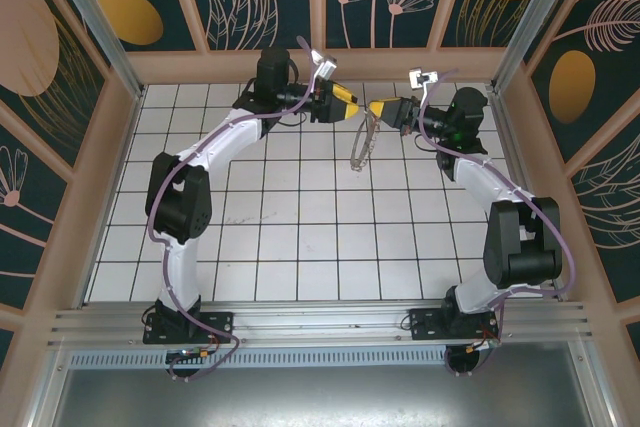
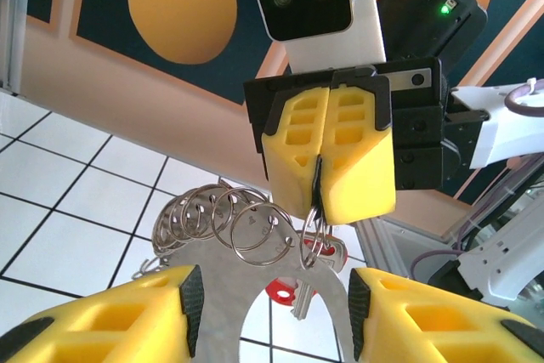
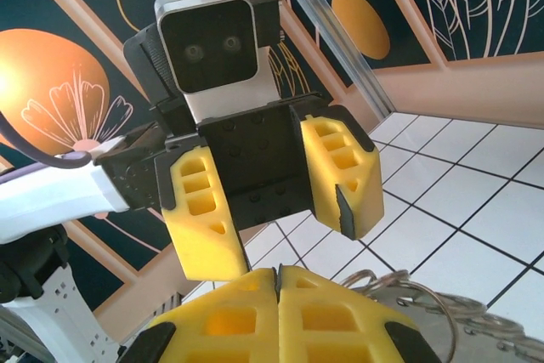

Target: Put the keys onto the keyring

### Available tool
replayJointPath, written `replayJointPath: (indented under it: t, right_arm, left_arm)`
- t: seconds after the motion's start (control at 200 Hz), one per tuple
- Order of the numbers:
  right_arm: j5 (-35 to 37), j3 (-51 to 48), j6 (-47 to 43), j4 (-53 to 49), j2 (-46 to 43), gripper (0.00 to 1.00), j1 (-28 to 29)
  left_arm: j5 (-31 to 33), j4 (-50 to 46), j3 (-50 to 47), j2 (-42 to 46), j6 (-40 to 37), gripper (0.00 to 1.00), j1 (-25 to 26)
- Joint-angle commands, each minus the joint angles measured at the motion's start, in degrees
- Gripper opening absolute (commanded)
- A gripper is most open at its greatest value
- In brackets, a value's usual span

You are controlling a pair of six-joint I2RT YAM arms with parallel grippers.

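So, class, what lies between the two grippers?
The keyring, pinched by the shut right gripper, and a red-headed key by it, framed by the fingers of the open left gripper, in the left wrist view.

Shiny metal keyring loops [image 2: 223, 225]; matt yellow plastic pincer fingers [image 2: 361, 176]

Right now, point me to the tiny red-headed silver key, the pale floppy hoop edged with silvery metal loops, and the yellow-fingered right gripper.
Tiny red-headed silver key [image 2: 283, 289]: left wrist view, red head.
Pale loop-edged keyring hoop [image 2: 223, 295]: left wrist view, flat band.
Right gripper [image 2: 321, 208]: left wrist view, between shut fingertips.
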State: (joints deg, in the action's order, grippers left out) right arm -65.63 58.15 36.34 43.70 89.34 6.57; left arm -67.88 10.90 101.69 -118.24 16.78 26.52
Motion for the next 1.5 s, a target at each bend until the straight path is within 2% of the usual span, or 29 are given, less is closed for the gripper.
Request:
replayJointPath:
  t: [0.0,0.24,0.826,1.186,1.421,1.491]
  right_arm:
    - [-1.3,2.1,0.7,4.8,0.7,0.00,-0.2]
    - [-1.3,2.1,1.9,6.5,1.4,0.00,0.0]
    - [-1.0,1.8,3.3,8.6,1.0,0.00,0.6]
    - [-0.9,1.9,3.9,9.4,1.0,0.00,0.6]
    - [-1.0,1.7,4.0,9.5,1.2,0.00,0.8]
    - [-0.9,1.6,3.8,9.3,1.1,0.00,0.7]
  left_arm:
    - [-2.5,4.6,1.5,-0.9,2.8,0.49,-0.1]
    - [-3.4,9.9,1.7,-1.9,7.0,0.48,0.4]
    - [-4.2,11.6,3.2,-3.7,8.9,0.47,1.6]
    - [-5.6,11.7,3.5,-4.1,8.9,0.40,2.4]
    - [-5.9,12.2,3.6,-4.1,9.0,0.32,2.7]
    - [-5.9,12.5,3.6,-4.1,9.1,0.26,2.7]
